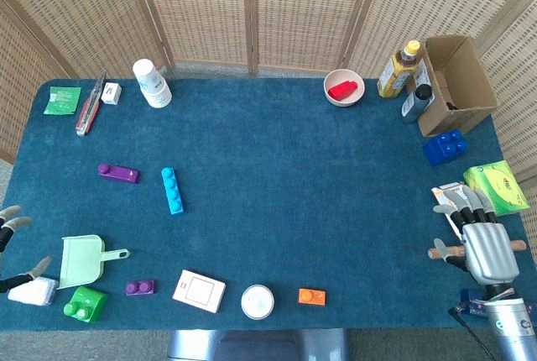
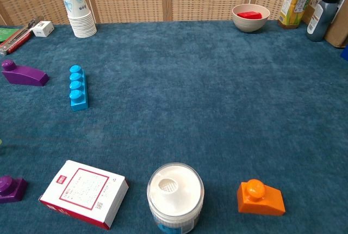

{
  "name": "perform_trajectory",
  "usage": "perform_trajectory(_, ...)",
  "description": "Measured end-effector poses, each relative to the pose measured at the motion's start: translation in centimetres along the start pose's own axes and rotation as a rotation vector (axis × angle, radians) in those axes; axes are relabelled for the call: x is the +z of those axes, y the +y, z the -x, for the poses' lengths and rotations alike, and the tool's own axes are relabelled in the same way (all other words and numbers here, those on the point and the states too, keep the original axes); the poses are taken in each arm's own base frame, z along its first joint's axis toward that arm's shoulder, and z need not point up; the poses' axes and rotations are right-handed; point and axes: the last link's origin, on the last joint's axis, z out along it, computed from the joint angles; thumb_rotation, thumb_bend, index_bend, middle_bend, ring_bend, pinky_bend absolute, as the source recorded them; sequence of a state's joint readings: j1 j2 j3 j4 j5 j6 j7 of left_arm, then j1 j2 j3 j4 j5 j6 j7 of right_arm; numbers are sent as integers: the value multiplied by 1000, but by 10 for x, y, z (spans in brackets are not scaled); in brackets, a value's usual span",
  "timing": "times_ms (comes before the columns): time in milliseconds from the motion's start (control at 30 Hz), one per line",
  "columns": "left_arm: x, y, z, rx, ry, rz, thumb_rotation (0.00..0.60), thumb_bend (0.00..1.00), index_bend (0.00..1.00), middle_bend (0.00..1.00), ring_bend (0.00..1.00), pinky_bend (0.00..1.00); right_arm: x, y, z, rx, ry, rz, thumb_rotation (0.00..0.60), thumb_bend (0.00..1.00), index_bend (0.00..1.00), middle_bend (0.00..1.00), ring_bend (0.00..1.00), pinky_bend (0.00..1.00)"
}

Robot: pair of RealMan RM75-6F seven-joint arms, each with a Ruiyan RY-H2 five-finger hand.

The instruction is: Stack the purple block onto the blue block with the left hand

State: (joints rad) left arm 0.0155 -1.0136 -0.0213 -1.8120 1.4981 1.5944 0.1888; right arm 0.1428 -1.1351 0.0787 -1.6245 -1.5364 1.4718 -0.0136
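Two hands spread, empty, left hand, right hand, blue carpeted table, wicker screens behind.

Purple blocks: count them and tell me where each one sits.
2. One purple block lies left of the light blue block; a smaller purple block sits near the front edge, beside the green block.

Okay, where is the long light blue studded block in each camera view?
Head view: long light blue studded block left of centre, right of the purple sloped block.
Chest view: block upper left, again right of the purple one.
Shared landmark: stacked paper cups behind.
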Motion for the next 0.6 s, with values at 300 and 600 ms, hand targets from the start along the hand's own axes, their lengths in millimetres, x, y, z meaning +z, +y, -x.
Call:
perform_trajectory(300,16,-6,-3,10,-59,38,438,238,285,191,101,0,2,-1,-3,-12,6,7,600,286,309,176,0,79)
perform_trajectory(600,52,-17,3,72,-174,97,428,242,278,122,24,0,2,0,-6,-28,11,24,600,285,309,176,0,79)
